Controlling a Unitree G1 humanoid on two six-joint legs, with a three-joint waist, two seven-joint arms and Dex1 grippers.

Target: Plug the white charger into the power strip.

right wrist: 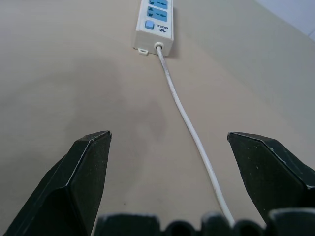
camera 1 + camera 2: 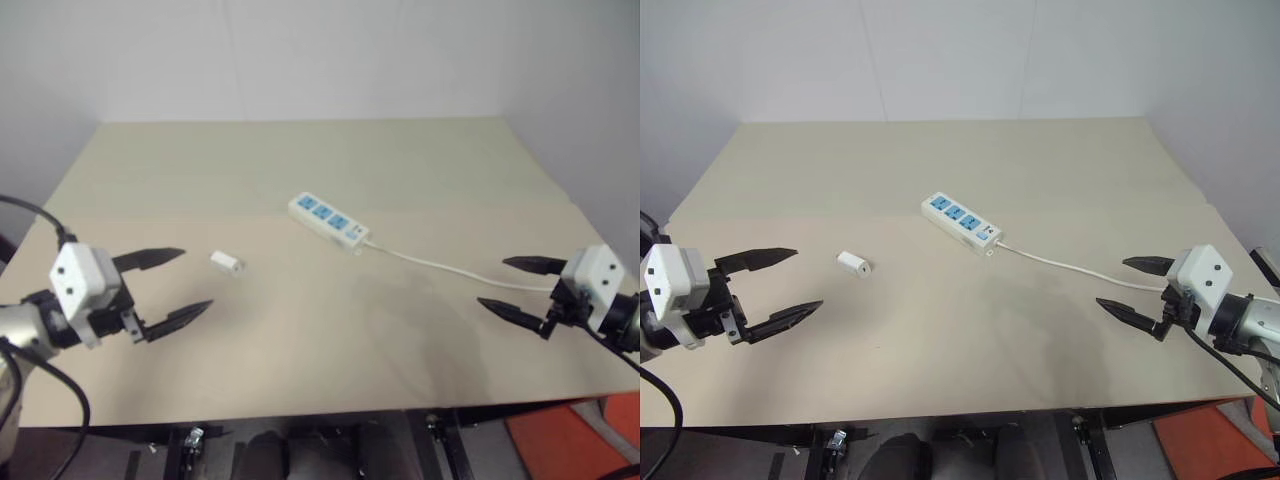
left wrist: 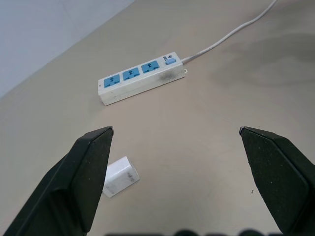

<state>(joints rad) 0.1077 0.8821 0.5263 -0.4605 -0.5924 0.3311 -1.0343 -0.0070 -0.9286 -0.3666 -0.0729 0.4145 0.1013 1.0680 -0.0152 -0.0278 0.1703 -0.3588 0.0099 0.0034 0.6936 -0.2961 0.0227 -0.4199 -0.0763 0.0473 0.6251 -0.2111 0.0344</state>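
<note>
The white charger (image 2: 227, 264) lies on its side on the beige table (image 2: 300, 160), left of centre; the left wrist view has the charger (image 3: 120, 177) close to one finger. The power strip (image 2: 328, 222) lies flat near the middle, blue sockets up, its switch end toward the right, with a thin white cord (image 2: 440, 265) running off to the right. My left gripper (image 2: 185, 283) hovers open at the near left, a short way from the charger. My right gripper (image 2: 507, 285) hangs open at the near right, beside the cord; the strip's switch end (image 1: 153, 27) lies ahead of it.
The table's front edge (image 2: 320, 405) runs just below both grippers. A pale wall (image 2: 300, 50) stands behind the far edge. An orange patch of floor (image 2: 570, 440) shows at the lower right.
</note>
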